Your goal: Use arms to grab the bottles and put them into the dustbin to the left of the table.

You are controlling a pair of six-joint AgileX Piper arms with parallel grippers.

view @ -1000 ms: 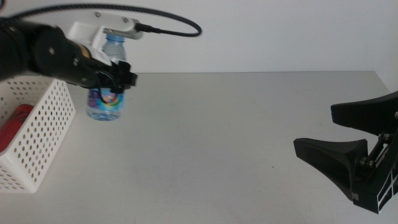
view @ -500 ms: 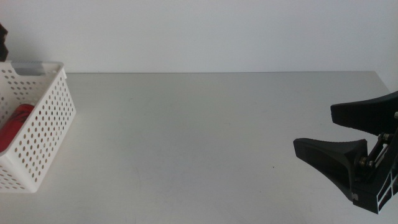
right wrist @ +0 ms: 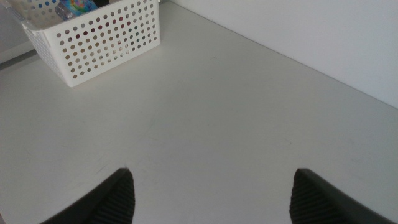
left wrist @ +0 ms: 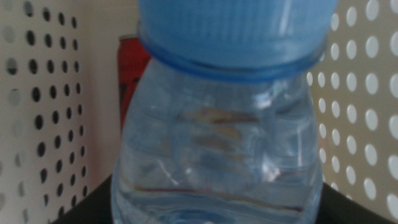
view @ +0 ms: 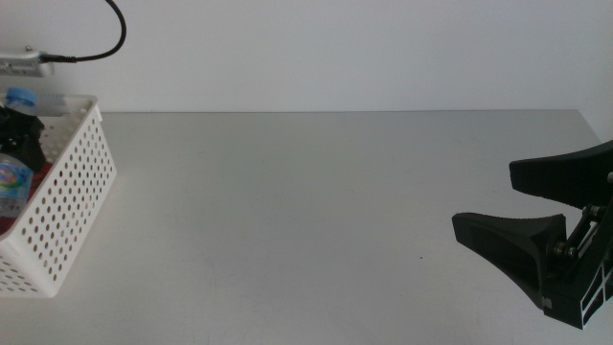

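Observation:
A small clear water bottle (view: 10,177) with a blue cap hangs upright inside the white perforated dustbin (view: 72,187) at the table's left edge. My left gripper (view: 21,129) is shut on its upper body. In the left wrist view the bottle (left wrist: 214,143) fills the picture, with a red can (left wrist: 132,68) lying in the bin behind it and perforated walls on both sides. My right gripper (view: 536,216) waits open and empty over the table's right side. Its wrist view shows the dustbin (right wrist: 106,37) far off, with the bottle's label (right wrist: 74,6) inside.
The light-grey table (view: 306,211) stretches between the dustbin and the right gripper, with a white wall behind. A black cable (view: 105,34) loops above the left arm.
The left gripper carried the water bottle from beside the dustbin out of the picture to the left. It now holds the bottle inside the dustbin. The right arm has not moved.

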